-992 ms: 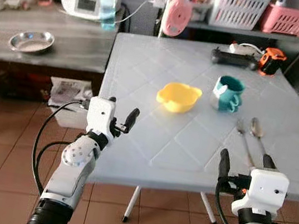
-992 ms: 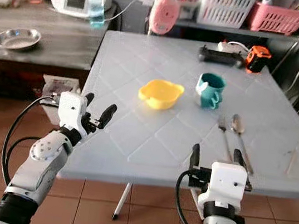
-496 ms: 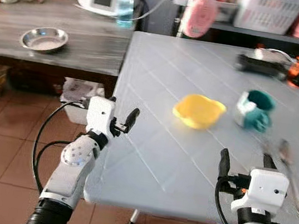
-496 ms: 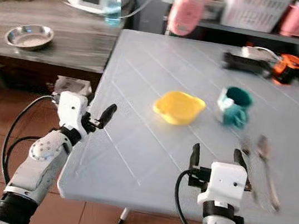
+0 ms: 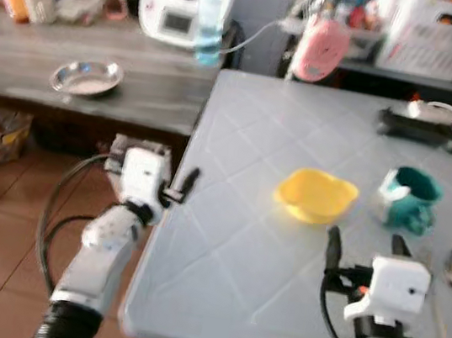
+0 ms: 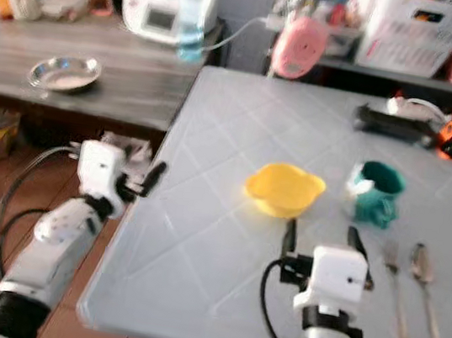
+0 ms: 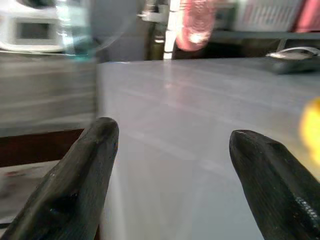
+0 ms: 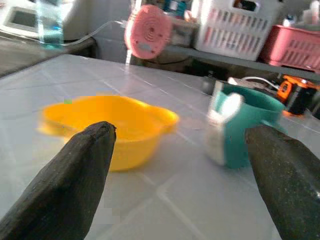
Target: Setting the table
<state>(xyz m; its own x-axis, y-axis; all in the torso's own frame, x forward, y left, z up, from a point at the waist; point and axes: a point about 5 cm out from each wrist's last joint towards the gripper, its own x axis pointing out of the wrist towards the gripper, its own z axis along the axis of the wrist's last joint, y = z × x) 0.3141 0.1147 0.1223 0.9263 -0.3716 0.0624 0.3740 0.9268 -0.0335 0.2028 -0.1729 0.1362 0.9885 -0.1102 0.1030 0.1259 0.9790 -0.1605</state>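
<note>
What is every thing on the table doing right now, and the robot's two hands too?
Yellow bowl: upright, empty, on the table.
Teal mug: upright, beside the bowl.
Fork: lying flat.
Spoon: lying flat beside the fork.
Left gripper: open, holding nothing, at the table's edge.
Right gripper: open, holding nothing, above the table.

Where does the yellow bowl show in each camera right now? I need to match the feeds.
Left eye: yellow bowl mid-table, left of the teal mug.
Right eye: centre, same mug at its right.
Left wrist: a yellow sliver at the frame edge.
Right wrist: between the fingers, beside the mug.
Shared landmark: the teal mug.
</note>
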